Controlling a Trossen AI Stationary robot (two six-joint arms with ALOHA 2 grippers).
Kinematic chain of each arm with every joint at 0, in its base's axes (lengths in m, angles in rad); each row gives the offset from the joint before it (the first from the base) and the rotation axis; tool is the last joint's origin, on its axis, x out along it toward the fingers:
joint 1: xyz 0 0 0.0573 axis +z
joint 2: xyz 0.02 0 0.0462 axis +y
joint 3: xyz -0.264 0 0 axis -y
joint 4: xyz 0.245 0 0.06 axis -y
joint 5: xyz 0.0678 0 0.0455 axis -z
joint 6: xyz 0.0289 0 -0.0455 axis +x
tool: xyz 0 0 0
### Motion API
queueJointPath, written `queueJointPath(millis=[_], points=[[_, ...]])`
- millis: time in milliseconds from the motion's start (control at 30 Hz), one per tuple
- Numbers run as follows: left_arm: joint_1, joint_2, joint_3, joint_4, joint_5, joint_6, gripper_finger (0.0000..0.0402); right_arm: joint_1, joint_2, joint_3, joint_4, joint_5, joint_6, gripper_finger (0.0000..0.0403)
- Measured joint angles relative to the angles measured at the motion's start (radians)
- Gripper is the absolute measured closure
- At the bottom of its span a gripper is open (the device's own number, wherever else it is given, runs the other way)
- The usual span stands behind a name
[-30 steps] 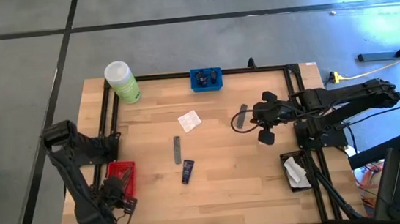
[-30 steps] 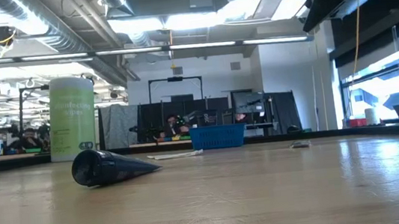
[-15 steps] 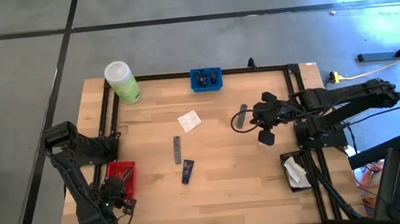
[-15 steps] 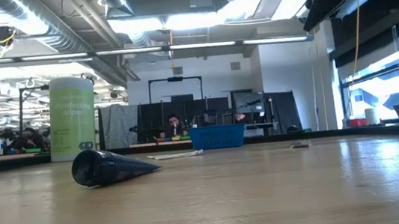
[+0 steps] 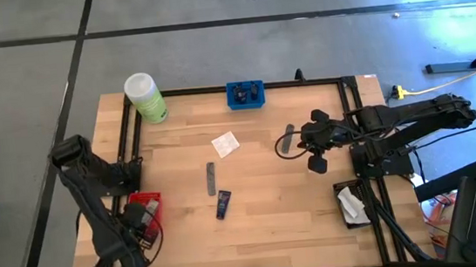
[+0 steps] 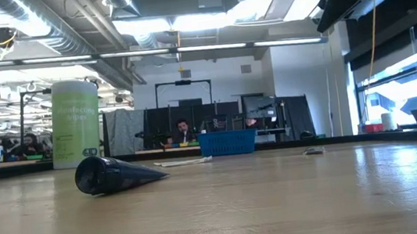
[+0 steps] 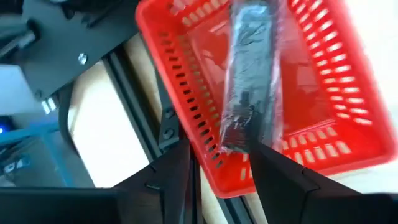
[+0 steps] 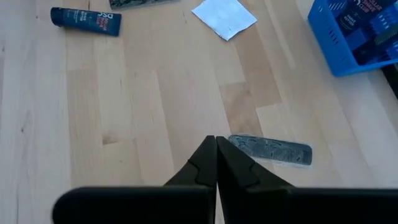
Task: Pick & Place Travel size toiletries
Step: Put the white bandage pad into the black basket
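A pale planked wooden tabletop (image 5: 253, 193), framed in black rail, stands on a grey concrete floor, with a lit workshop beyond it in the low view.

At the lower left of the high view, the left gripper (image 7: 214, 165) hangs over the red slotted plastic basket (image 5: 139, 202), fingers parted with nothing between them. In its wrist view a slim grey tube in glossy, crinkled wrap (image 7: 252, 74) lies lengthwise inside the basket, just beyond the fingertips. As I judge it, the drop is done; the clean finish is to lift straight up with the fingers apart so a tip neither snags the lattice wall nor drags the slick wrapper out.

Towards the centre of that view lie a dark navy tube (image 5: 223, 205), soft and rounded with a flat crimped end, and just above it a flat grey strip (image 5: 211, 178). Further up is a thin white square sachet (image 5: 225, 143), likely awkward to pinch off flat wood.

Right of centre, the right gripper (image 8: 216, 157) waits with fingers pressed together above another grey textured strip (image 8: 271, 150).

Along the top edge sit a blue slotted plastic tray (image 5: 245, 94) and a light-green bottle with a white cap (image 5: 144, 97).
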Motion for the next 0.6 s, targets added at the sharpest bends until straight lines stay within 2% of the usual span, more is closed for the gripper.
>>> queueJointPath(millis=[67,133,333,433,533,600], points=[[0.011,-0.036,0.000,-0.007,-0.048,0.023,0.0239,0.000,0.000,0.000,0.002,0.000,0.004,0.0399],[0.025,-0.075,0.000,-0.019,-0.142,0.049,0.0240,0.000,0.000,0.000,0.012,-0.004,0.022,0.0399],[0.072,-0.176,0.000,-0.021,-0.629,0.187,0.0238,0.000,0.000,0.000,0.080,-0.064,0.023,0.0392],[0.103,-0.204,0.000,-0.017,-0.826,0.307,0.0239,0.000,0.000,0.000,0.120,-0.067,0.023,0.0382],[0.140,-0.208,0.000,-0.015,-0.952,0.405,0.0241,0.000,0.000,0.000,0.136,-0.067,0.024,0.0373],[0.168,-0.208,0.000,-0.013,-0.987,0.436,0.0242,0.000,0.000,0.000,0.139,-0.068,0.027,0.0369]])
